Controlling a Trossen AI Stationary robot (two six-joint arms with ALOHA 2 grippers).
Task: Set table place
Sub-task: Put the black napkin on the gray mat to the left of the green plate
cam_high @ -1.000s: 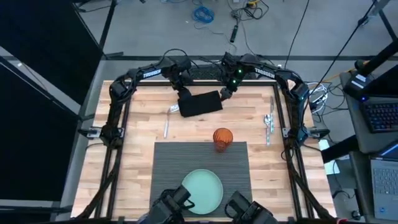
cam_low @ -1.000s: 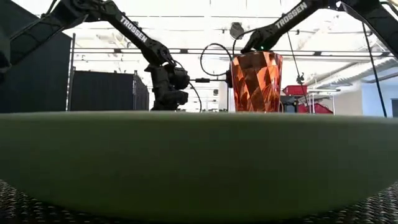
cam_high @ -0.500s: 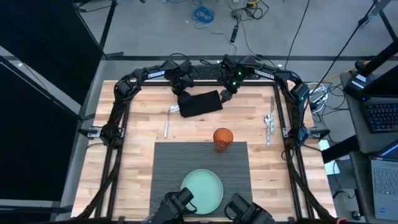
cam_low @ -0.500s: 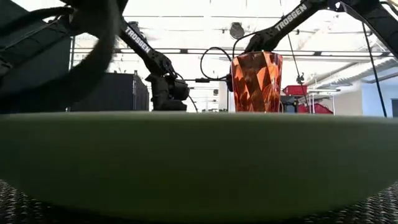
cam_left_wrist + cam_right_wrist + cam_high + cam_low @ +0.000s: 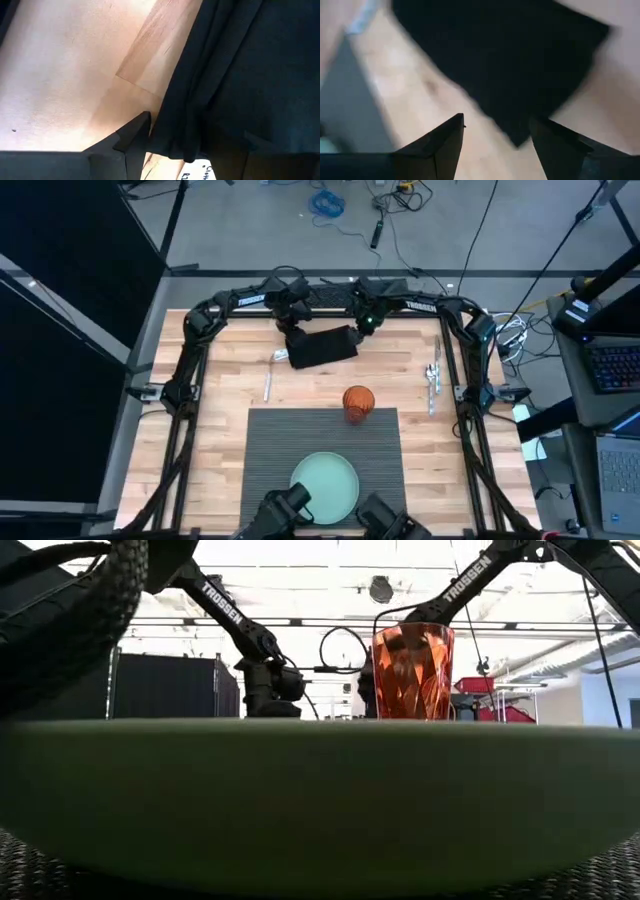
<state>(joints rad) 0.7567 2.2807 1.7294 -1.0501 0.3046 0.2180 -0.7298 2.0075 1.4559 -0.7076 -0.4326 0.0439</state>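
- Left pincer (image 5: 296, 332) sits low at the far-left corner of the black napkin (image 5: 322, 346). In the left wrist view one finger (image 5: 134, 137) shows against the folded cloth edge (image 5: 240, 75), the other is hidden, so I cannot tell whether it is pinching the cloth.
- Right pincer (image 5: 362, 327) hovers at the napkin's far-right corner; in the right wrist view its fingers (image 5: 440, 145) stand spread, with the dark cloth (image 5: 520, 65) beyond them.
- Napkin lies flat on the table (image 5: 220, 370) at its far middle, slightly skewed.
- A utensil (image 5: 268, 386) lies on the wood just left of the napkin, and a spoon (image 5: 430, 375) and another utensil near the right edge.
- Placemat (image 5: 290, 435): ribbed dark grey, near middle of the table, well apart from the napkin.
- Orange faceted glass (image 5: 358, 402) stands upright at the placemat's far edge.
- Pale green plate (image 5: 325, 485) rests on the placemat's near part; it fills the low view (image 5: 320, 800).
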